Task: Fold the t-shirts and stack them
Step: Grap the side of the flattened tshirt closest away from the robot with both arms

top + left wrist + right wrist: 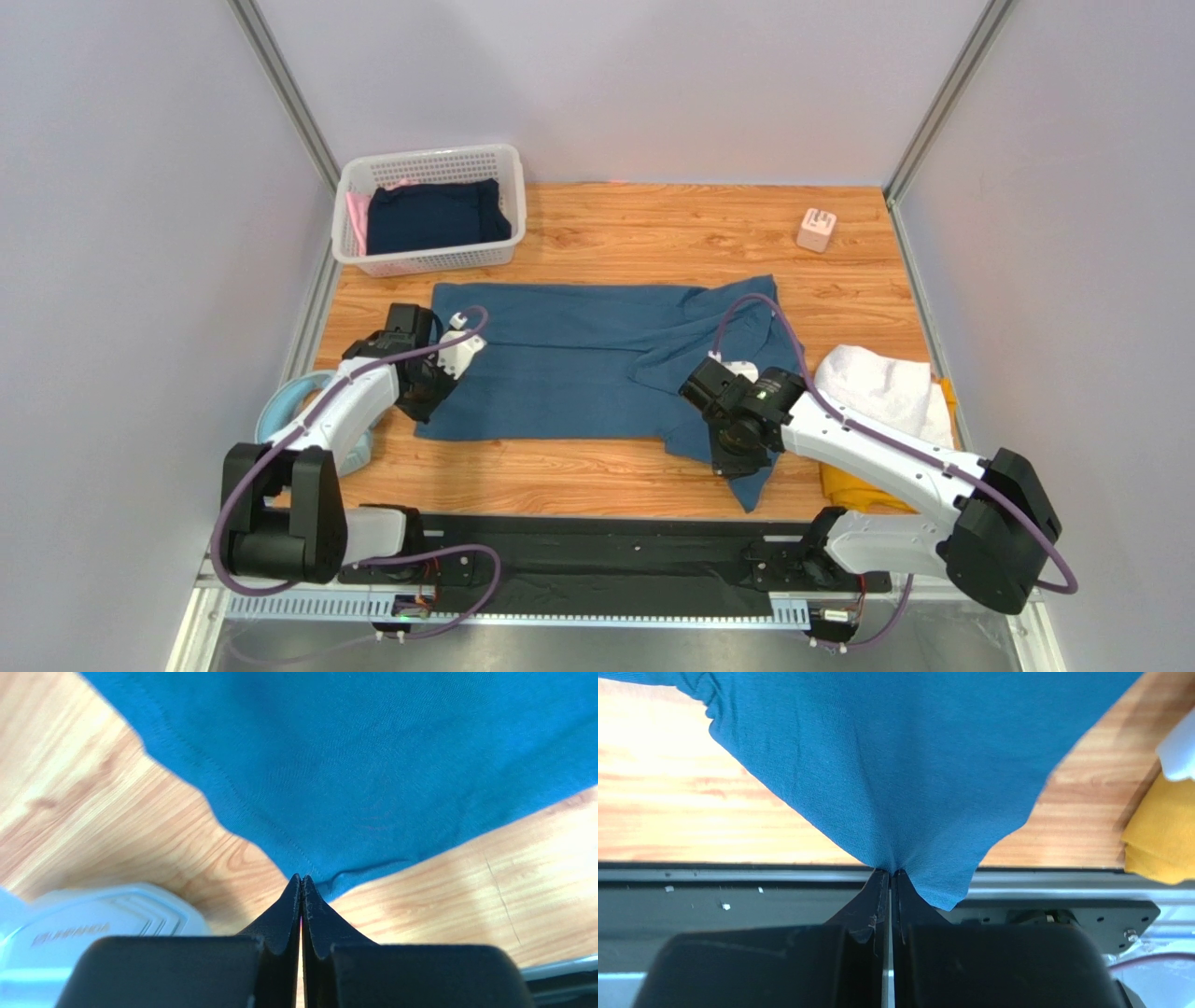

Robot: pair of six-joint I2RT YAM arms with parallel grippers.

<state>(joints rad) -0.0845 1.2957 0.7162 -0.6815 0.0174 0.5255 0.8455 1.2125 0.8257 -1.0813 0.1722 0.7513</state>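
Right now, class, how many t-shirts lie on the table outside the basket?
3: the teal t-shirt is spread out in the centre, the white t-shirt lies folded at the right, and the mustard t-shirt is beneath it. More may be hidden in that stack.

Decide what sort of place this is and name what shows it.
Probably a robot test booth: plain grey walls box in a wooden table, two robot arms are bolted at its edge, and a blue t-shirt lies on it.
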